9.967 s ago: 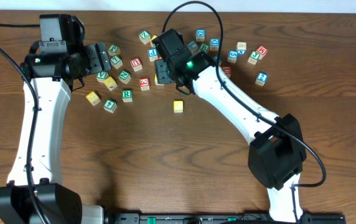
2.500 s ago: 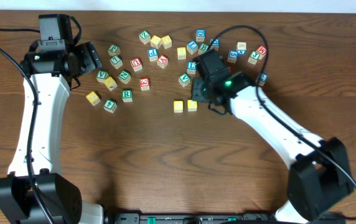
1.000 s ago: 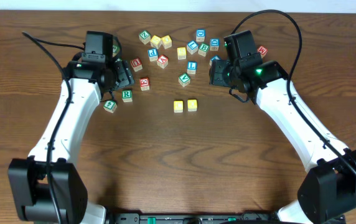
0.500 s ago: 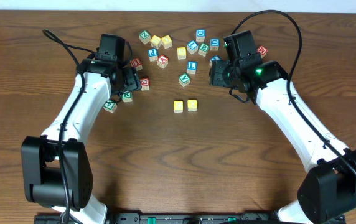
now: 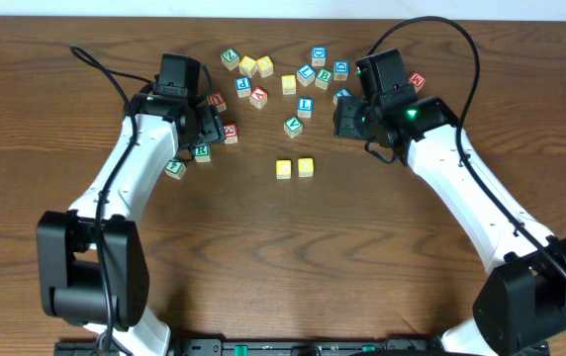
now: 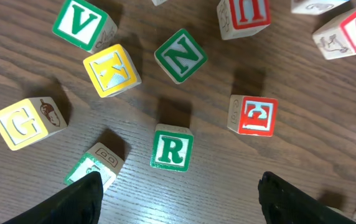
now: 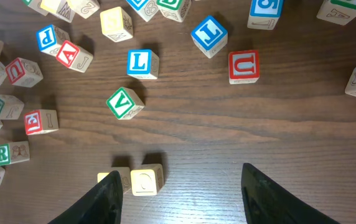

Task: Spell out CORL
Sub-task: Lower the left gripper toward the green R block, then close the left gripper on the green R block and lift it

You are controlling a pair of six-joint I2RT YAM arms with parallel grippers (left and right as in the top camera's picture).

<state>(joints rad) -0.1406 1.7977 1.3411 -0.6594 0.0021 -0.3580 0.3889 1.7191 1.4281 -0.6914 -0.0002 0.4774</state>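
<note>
Though in frame, yellow cube half-hidden

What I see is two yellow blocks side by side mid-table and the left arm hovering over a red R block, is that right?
Not quite. The left wrist view shows the R block is green, not red. The rest holds: two yellow blocks sit side by side mid-table, and the left arm's fingers hang open over the R block.

Both white arms reach toward the table's far edge; the black left gripper and right gripper hover, jaws apart, empty.
</note>
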